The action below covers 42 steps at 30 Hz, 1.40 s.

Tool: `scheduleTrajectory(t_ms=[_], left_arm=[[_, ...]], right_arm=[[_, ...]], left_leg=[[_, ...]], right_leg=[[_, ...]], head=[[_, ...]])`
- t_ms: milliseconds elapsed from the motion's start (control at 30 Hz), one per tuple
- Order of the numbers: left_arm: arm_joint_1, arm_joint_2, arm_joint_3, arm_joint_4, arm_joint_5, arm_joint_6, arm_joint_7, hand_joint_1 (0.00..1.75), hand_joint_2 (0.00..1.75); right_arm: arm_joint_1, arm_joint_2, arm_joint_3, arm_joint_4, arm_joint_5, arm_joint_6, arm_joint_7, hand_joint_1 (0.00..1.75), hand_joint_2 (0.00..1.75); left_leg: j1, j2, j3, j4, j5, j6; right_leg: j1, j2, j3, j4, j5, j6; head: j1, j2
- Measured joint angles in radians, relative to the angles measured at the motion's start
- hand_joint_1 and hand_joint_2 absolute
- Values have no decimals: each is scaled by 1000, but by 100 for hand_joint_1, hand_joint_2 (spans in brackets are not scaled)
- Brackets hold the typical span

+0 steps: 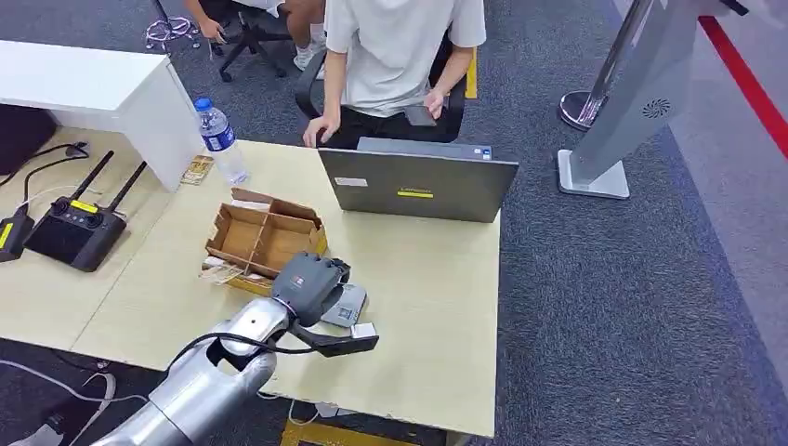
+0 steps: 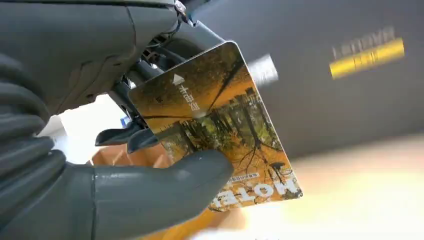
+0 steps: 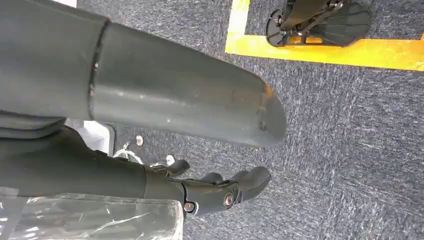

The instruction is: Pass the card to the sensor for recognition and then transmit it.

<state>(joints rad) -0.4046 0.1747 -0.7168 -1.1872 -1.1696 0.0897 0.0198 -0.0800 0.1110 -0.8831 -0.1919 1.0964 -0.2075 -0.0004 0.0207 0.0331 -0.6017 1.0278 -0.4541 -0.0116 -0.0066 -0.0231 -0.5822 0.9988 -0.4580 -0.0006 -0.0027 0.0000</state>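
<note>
While perhaps above the sensor (image 1: pixel 346 305), card (image 2: pixel 220 130) sits in left hand (image 1: pixel 309 284).

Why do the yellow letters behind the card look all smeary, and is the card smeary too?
In the left wrist view, the yellow label on the laptop lid is blurred and the table looks washed out with glare, while the card in the left robot hand stays fairly sharp. The head view is evenly lit and clear.

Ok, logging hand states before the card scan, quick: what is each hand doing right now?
Left hand: holding the card between thumb and fingers.
Right hand: holding nothing, fingers slightly curled but apart.
</note>
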Motion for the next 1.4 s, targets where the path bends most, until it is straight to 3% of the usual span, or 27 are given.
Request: scheduleTrajectory(t_ms=[133,233,300,400,567,733,767,1133,1333,1400], left_arm=[[-45,-17,42,-60,11,82,23,175,175],[-118,-30,147,-90,32,151,31,175,175],[-193,-29,228,-70,33,206,27,175,175],[-331,-24,353,44,34,273,-11,175,175],[-468,-11,464,197,27,275,-21,175,175],[-527,-8,503,289,23,260,-16,175,175],[-529,-6,506,299,23,260,-16,0,175],[-537,0,523,383,36,255,-34,0,175],[-525,-2,523,378,39,242,-61,0,175],[-497,-5,523,342,39,206,-68,0,175]], right_arm=[[-1,0,0,0,28,5,-3,0,0],[-1,1,4,0,59,12,-3,0,0],[-4,1,13,0,86,21,8,0,0],[-14,3,27,0,108,29,21,0,0],[-25,5,34,0,114,31,25,0,0],[-29,6,37,0,122,31,27,0,0],[-29,6,37,0,122,31,27,0,0],[-31,6,37,0,124,31,27,0,0],[-31,6,37,0,121,29,24,0,0],[-30,6,37,0,116,28,20,0,0]], left_leg=[[0,-1,-1,0,1,1],[0,-1,-1,0,2,1],[0,-1,-1,0,3,0],[0,-1,-1,0,5,-1],[0,-3,-2,0,7,-2],[0,-3,-2,0,7,-2],[0,-3,-2,0,7,-2],[0,-3,-3,0,7,-2],[0,-3,-3,0,7,-2],[0,-3,-3,0,7,-2]], right_leg=[[0,-1,0,0,0,0],[0,-1,0,1,1,0],[0,-1,-1,2,2,0],[0,-1,-1,3,3,-2],[0,-3,-2,4,3,-2],[0,-2,-2,4,3,-2],[0,-2,-2,4,3,-2],[0,-2,-3,4,3,-2],[0,-2,-3,4,3,-2],[0,-2,-3,4,3,-2]], head=[[0,0],[0,0],[0,0],[0,0],[-1,0],[-1,0],[-1,0],[-1,0],[0,0],[0,0]])
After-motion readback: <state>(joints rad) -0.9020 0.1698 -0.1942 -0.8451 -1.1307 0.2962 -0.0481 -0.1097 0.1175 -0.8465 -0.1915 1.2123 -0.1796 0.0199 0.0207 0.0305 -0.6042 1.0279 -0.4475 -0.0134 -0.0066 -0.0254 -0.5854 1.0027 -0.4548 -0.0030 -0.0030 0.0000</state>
